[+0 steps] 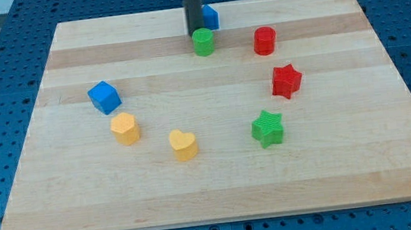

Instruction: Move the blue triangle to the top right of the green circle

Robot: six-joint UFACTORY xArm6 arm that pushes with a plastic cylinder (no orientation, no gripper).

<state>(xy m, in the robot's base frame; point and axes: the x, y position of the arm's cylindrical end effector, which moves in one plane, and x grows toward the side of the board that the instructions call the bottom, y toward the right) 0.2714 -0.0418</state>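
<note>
The blue triangle (pixel 210 16) lies near the view's top centre, its left edge hidden behind my rod, most of it showing. The green circle (pixel 203 42) sits just below and slightly left of it, close to touching. My tip (pixel 195 35) is at the lower end of the dark rod, right at the green circle's upper left edge and left of the blue triangle.
A red cylinder (pixel 264 41) and a red star (pixel 286 81) lie at the right. A green star (pixel 268 128), a yellow heart (pixel 183 144), a yellow hexagon (pixel 125 128) and a blue cube (pixel 104 97) lie lower down. They rest on the wooden board (pixel 350 176).
</note>
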